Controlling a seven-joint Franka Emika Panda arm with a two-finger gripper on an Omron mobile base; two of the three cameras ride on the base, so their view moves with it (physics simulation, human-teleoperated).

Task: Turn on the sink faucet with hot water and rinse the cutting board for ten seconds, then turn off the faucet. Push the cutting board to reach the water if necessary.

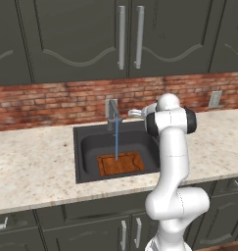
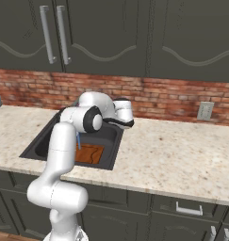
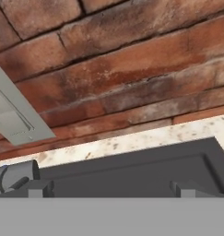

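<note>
Water (image 1: 116, 137) runs from the sink faucet (image 1: 111, 113) onto the cutting board (image 1: 121, 163) in the near part of the sink (image 1: 86, 157). The jaws stand wide, empty, beside the faucet. Wait, then nudge it off gently.

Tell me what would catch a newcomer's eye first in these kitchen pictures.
A thin light-blue stream of water falls from the small grey metal faucet onto the reddish-brown wooden cutting board lying in the dark square sink. Just right of the faucet, the white arm's open gripper hangs over the basin's back edge, facing the red brick wall.
</note>
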